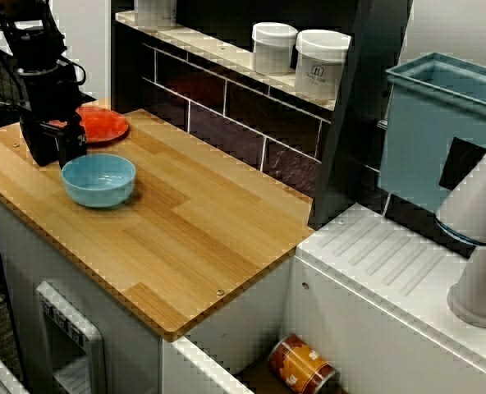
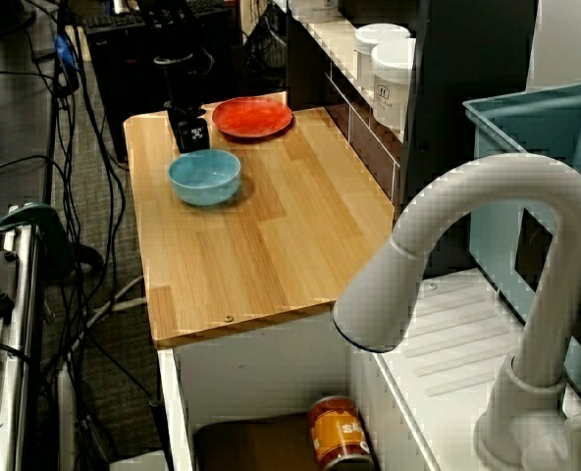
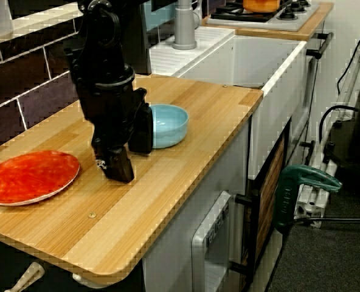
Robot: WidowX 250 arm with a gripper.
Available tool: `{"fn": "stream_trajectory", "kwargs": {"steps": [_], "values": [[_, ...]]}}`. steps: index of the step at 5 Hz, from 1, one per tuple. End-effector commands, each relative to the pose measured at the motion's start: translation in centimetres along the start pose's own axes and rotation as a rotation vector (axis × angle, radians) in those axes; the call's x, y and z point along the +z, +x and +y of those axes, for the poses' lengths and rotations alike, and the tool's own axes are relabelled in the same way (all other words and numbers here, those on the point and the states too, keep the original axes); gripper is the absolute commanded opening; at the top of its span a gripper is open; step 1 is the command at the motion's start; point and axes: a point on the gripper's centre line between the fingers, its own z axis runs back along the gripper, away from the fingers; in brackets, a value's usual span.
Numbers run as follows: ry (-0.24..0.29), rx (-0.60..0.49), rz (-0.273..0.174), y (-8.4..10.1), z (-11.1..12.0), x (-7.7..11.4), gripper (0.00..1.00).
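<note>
My black gripper (image 1: 56, 148) stands with its fingertips down on the wooden counter (image 1: 194, 230), between a light blue bowl (image 1: 98, 179) and an orange-red plate (image 1: 103, 125). Its jaws are apart with nothing between them. In the view from the counter's end, one finger (image 3: 119, 165) rests on the wood near the plate (image 3: 29, 176). The other finger sits close beside the bowl (image 3: 168, 125); I cannot tell whether it touches. The view over the faucet shows the gripper (image 2: 192, 133) just behind the bowl (image 2: 204, 177) and left of the plate (image 2: 252, 117).
Two white jars (image 1: 296, 53) stand on the ledge over the dark tiled wall. A white faucet (image 2: 487, 294) and a teal bin (image 1: 440, 123) flank the sink, where an orange can (image 1: 302, 365) lies. Cables hang off the counter's far end.
</note>
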Motion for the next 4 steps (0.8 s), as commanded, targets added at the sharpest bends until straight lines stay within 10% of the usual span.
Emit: {"fn": "stream_trajectory", "kwargs": {"steps": [1,4], "values": [[0.031,-0.096,-0.029,-0.6,-4.1,0.9,1.00],[0.087,-0.225,-0.017,-0.6,-10.5,-0.5,1.00]]}}
